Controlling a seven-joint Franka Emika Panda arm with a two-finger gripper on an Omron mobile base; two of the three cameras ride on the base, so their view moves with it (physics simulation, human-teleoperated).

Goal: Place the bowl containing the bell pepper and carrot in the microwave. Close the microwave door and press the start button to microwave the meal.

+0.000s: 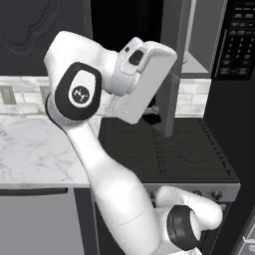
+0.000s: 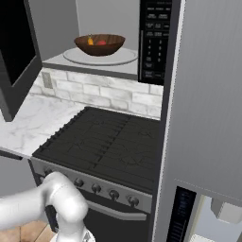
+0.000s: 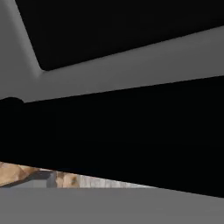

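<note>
- Two veggies are riding in the bowl [image 2: 99,44] – the bell pepper [image 2: 101,42] is the red chunk, the carrot [image 2: 90,41] the orange bit next to it.
- Bowl's already sitting on the pale round plate [image 2: 120,57] inside the microwave [image 2: 153,42], so I'd say the placing part is done.
- Microwave door [image 1: 172,84] is hanging wide open, edge-on in the left base view, with the hand [image 1: 142,82] right up against it.
- Can't see the fingertips anywhere, but the jaws seem to be spread wide, nothing gripped.
- Closing the door looks like the step in hand – my take: push flat on the frame, follow the swing, don't poke the glass.
- Button panel [image 2: 155,40] is just right of the bowl, start button comes after.
- Stove [image 2: 106,142] sits below.
</note>
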